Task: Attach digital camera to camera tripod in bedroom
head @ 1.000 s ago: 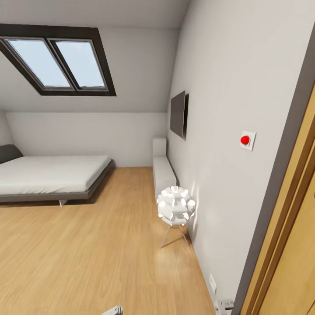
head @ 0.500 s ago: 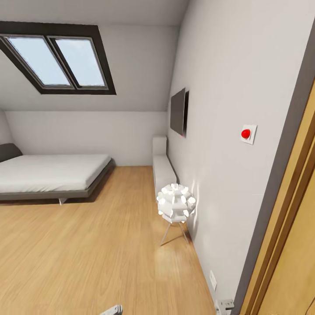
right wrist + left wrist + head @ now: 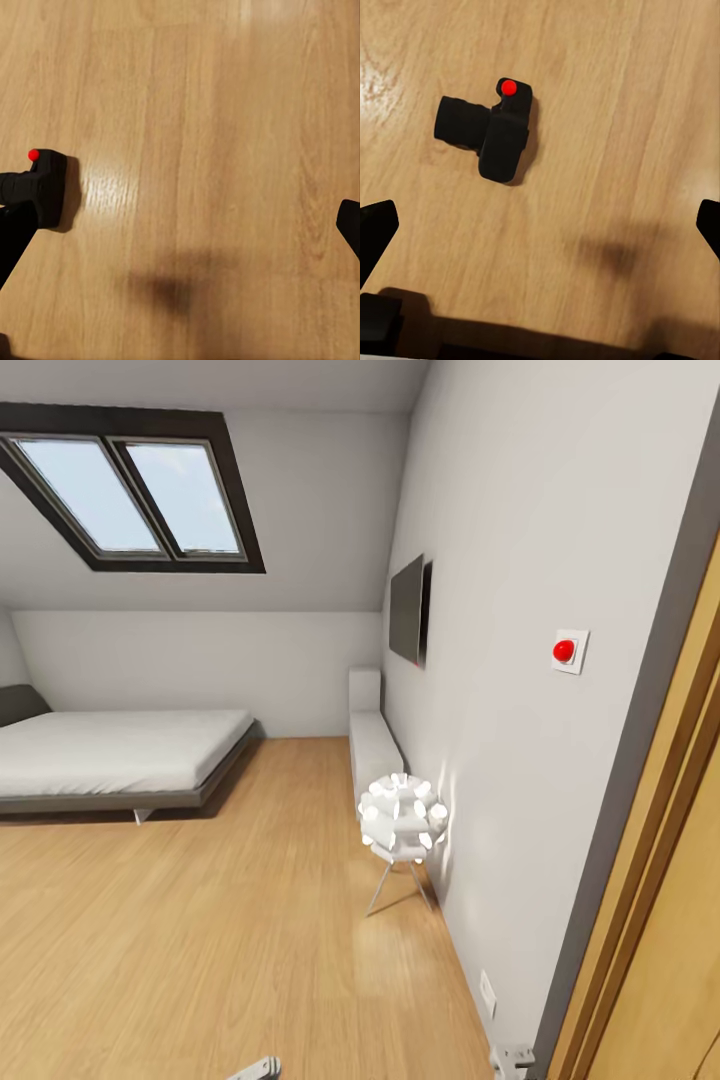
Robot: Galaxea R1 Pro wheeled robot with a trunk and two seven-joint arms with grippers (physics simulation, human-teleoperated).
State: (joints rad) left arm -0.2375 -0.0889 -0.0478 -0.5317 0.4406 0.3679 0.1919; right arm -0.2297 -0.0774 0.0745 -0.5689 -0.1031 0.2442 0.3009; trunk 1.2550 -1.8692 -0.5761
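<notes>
The light-grey-walled bedroom with its pale wood plank floor (image 3: 200, 940) spreads across the head view: a low grey bed (image 3: 110, 755) at centre left, a dark-framed skylight (image 3: 130, 490) in the upper left, a flat dark wall screen (image 3: 408, 610) on the right-hand wall and a white spiky ball lamp on thin metal legs (image 3: 402, 822) near the middle. A white wall plate with a red button (image 3: 568, 651) sits at centre right beside a wood door frame (image 3: 660, 860). No tall tripod stands among these things.

The small black compact camera with a red button on top (image 3: 489, 127) lies alone on the planks, in the upper left of the left wrist view and at the left edge of the right wrist view (image 3: 37, 184).

The left gripper (image 3: 540, 229) is spread wide and empty; so is the right gripper (image 3: 176, 229).

I judge the pickup has not begun: the left arm needs to come down over the camera and close on its body. I see no containers anywhere.
</notes>
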